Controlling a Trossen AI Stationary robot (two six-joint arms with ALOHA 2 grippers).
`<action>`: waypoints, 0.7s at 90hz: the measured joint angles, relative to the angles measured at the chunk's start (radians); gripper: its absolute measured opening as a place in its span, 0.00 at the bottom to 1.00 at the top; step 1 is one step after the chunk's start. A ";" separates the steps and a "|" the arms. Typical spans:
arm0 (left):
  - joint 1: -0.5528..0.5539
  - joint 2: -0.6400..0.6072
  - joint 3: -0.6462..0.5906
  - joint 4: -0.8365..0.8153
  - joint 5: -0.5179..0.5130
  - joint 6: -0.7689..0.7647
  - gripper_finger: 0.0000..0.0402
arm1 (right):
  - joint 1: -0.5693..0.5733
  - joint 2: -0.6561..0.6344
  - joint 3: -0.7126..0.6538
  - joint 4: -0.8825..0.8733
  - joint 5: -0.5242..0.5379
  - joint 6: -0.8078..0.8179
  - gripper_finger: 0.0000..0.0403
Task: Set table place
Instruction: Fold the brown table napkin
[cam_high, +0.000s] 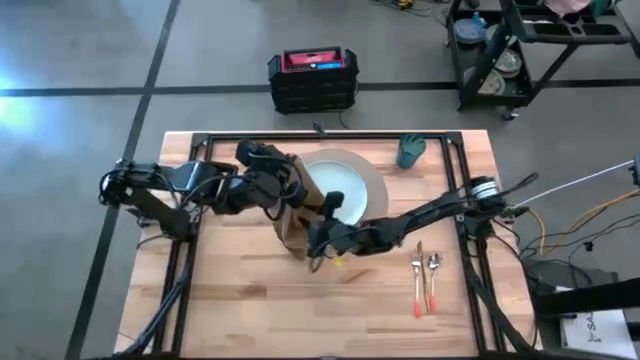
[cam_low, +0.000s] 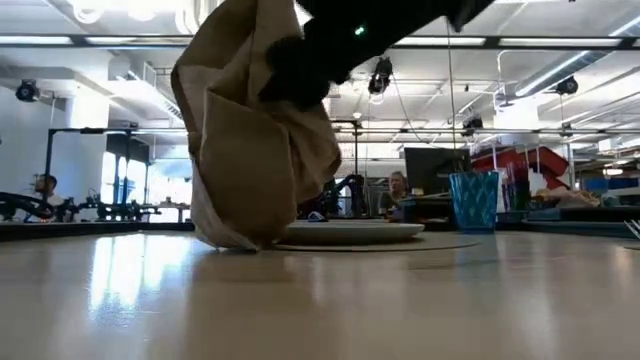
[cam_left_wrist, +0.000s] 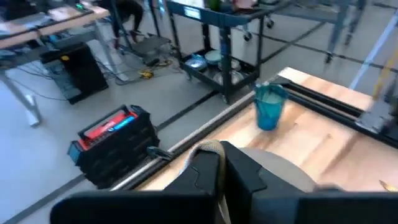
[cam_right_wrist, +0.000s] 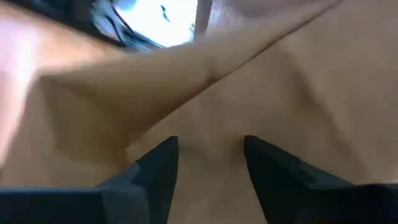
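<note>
A brown cloth napkin hangs bunched over the table, just left of the pale plate on its round tan mat. My left gripper is shut on the napkin's top, above it. My right gripper is open and comes in from the right at the napkin's near side, cloth filling the gap between its fingers. The teal cup stands at the far right. The orange-handled fork and spoon lie at the near right. My left gripper pinches the napkin's upper end between its two shut fingers, from above; a loop of cloth shows beside them. The napkin hangs slack below, its lower end resting on the table. My right gripper's fingers stand on either side of a fold of the napkin; I cannot tell whether they touch it.
A black rail frame runs around the work area. On the floor beyond the table's far edge stand a black case and a wheeled cart. Bare wood lies between the napkin and the cutlery.
</note>
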 joint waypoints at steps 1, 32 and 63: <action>0.000 0.000 0.000 0.000 -0.006 0.000 0.00 | 0.002 0.008 0.009 0.002 0.011 -0.005 0.44; 0.009 0.000 0.000 -0.019 -0.017 0.004 0.00 | -0.008 0.126 0.128 0.003 0.190 0.005 0.36; 0.009 -0.004 0.000 -0.060 -0.006 0.000 0.00 | -0.050 -0.005 0.027 -0.066 0.200 -0.029 0.01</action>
